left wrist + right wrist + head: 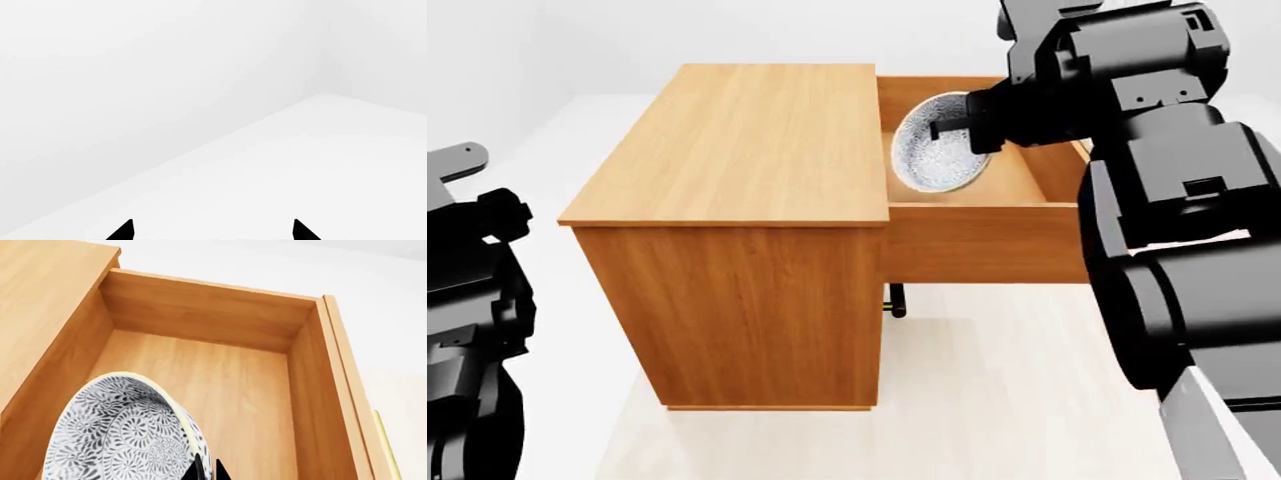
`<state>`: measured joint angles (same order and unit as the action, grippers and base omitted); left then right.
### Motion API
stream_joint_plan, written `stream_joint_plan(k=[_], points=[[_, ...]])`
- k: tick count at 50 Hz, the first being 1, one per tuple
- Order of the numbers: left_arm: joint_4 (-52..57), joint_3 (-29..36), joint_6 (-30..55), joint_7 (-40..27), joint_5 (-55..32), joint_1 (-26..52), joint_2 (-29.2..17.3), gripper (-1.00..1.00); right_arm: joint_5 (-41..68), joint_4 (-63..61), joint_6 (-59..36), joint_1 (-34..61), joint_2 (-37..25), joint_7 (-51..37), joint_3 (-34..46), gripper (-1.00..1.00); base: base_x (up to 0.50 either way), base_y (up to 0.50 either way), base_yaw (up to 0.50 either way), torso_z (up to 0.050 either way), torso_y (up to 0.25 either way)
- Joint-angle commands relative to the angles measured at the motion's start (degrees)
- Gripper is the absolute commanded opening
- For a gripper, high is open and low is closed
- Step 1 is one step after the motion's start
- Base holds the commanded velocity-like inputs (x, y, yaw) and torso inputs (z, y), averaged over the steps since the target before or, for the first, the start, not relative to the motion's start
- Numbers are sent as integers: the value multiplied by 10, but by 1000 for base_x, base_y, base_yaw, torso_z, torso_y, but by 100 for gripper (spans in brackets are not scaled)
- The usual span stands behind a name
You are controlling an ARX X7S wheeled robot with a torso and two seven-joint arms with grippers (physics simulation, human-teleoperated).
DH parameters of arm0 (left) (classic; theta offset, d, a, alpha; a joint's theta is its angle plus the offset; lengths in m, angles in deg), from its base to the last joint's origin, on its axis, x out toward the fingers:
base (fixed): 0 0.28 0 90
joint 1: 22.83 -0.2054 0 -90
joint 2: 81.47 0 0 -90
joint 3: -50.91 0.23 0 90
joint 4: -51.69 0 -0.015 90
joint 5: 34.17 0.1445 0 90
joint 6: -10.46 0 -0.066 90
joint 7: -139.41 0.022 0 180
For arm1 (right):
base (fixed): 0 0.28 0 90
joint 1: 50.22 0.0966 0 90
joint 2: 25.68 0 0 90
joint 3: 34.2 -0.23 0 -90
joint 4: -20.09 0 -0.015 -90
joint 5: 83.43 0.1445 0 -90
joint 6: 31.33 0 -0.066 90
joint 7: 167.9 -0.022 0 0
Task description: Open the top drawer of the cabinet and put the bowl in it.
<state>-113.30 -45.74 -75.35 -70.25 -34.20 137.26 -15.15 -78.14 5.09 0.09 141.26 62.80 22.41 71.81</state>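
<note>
We count one cabinet (741,200), one top drawer (988,235) pulled out, one bowl (934,145), two arms. Right gripper (972,128) pinches the bowl's rim – bowl tilted on edge at its 9 o'clock, above the drawer interior. Left gripper (212,231) – fingers apart, holding nothing.
</note>
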Motion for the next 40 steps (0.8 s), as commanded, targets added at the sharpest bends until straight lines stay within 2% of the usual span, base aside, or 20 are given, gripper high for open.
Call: stream_joint_plan(k=[1, 35, 36, 40], points=[[0, -2, -1, 0, 0, -1, -1, 100, -40, 0, -2, -6, -1, -10, -57, -100, 0, 0, 0, 0, 0], [0, -3, -5, 0, 0, -3, 0, 100, -48, 0, 19, -38, 2, -9, -48, -100, 0, 0, 0, 0, 0], [0, -3, -5, 0, 0, -3, 0, 100, -48, 0, 19, -37, 2, -8, -47, 100, 0, 0, 0, 0, 0], [0, -3, -6, 1, 0, -3, 0, 100, -49, 0, 20, -35, 2, -7, -48, 100, 0, 0, 0, 0, 0]])
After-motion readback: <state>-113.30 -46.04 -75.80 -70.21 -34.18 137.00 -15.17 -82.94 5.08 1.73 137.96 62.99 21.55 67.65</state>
